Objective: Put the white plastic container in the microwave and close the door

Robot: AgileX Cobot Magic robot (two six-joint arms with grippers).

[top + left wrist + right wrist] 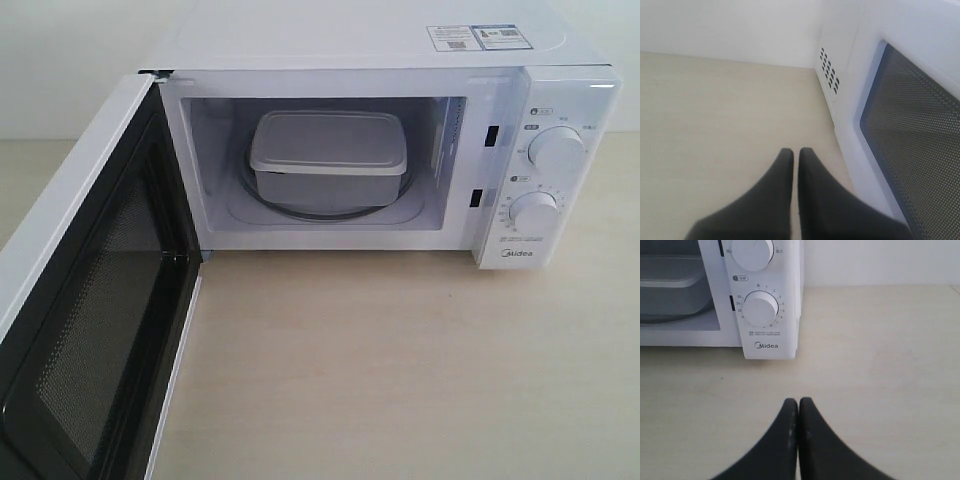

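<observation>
- The white plastic container (328, 155) sits inside the microwave (370, 40) with its lid on. It rests on the glass turntable (300, 212), about in the middle of the cavity.
- The door (90, 300) stands wide open, swung out on its hinge at the left of the exterior view. Its black inner frame and dark mesh window face the camera.
- The left fingers (789, 164) are drawn together with only a thin slit between them and hold nothing. They hang over the counter (400, 370) near the door's outer face, not touching it.
- The right fingers (791, 412) are closed tip to tip and empty. They hover above the counter in front of the control panel, apart from the lower dial (760, 308).
</observation>
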